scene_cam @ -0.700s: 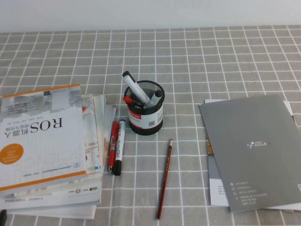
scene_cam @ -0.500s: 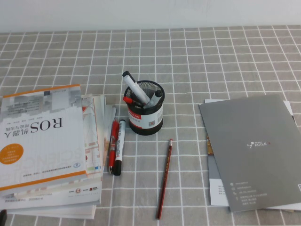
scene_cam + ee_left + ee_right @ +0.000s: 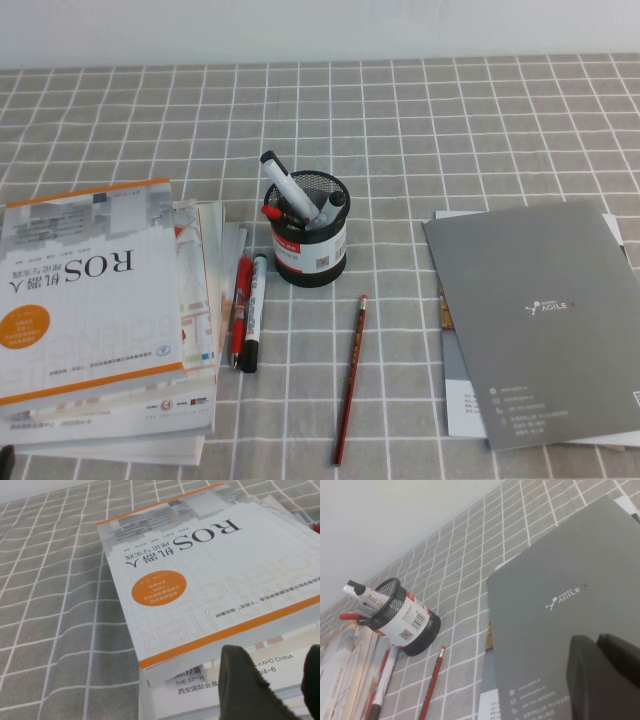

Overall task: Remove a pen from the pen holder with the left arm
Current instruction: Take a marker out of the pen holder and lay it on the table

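Apparent reach stage: left gripper point(image 3: 277, 665), spread and empty over the books point(image 3: 190, 580) at the desk's point(image 3: 450, 130) near-left corner, must travel to the marker point(image 3: 288, 187) leaning in the mid-desk pen holder point(image 3: 312, 255); right gripper point(image 3: 602, 647), pressed together, parks over the right-edge booklet point(image 3: 560, 580).

Left tool point(image 3: 275, 652) low, near-left side, fingers apart, empty. Right tool point(image 3: 598, 639) low, near-right side, fingers together.

Office setting: books point(image 3: 90, 300), brochures point(image 3: 535, 330), pen holder point(image 3: 312, 255).
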Available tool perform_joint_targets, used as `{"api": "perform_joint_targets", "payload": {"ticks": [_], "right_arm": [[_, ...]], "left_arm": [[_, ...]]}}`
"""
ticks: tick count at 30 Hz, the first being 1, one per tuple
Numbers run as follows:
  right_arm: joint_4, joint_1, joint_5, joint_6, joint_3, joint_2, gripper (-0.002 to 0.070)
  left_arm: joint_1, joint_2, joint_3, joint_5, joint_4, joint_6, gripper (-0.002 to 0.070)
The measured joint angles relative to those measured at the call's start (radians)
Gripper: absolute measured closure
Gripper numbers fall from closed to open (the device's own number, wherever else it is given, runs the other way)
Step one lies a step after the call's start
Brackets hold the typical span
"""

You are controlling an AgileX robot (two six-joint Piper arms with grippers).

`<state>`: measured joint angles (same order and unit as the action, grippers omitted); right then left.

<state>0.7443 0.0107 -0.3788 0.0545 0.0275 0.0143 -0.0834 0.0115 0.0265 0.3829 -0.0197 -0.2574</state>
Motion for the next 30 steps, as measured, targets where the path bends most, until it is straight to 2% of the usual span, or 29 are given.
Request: {"api": "perform_joint_targets", "payload": {"ticks": [10, 19, 22, 27, 30], "right_arm": [[0.000, 0.000, 0.000, 0.000, 0.000, 0.000, 0.0689], [0.000, 0.000, 0.000, 0.000, 0.000, 0.000, 0.0689], [0.000, 0.000, 0.000, 0.000, 0.000, 0.000, 0.0689], [0.000, 0.000, 0.000, 0.000, 0.000, 0.000, 0.0689], [0.000, 0.000, 0.000, 0.000, 0.000, 0.000, 0.0689]], "left_arm": [[0.000, 0.000, 0.000, -0.006, 0.000, 0.000, 0.0433], [0.000, 0.000, 0.000, -0.254, -0.105, 0.069, 0.0433], [0.000, 0.000, 0.000, -0.324, -0.146, 0.136, 0.0433], [0.000, 0.000, 0.000, -0.372, -0.235, 0.382, 0.0433], [0.000, 0.000, 0.000, -0.377, -0.264, 0.469, 0.0433]]}}
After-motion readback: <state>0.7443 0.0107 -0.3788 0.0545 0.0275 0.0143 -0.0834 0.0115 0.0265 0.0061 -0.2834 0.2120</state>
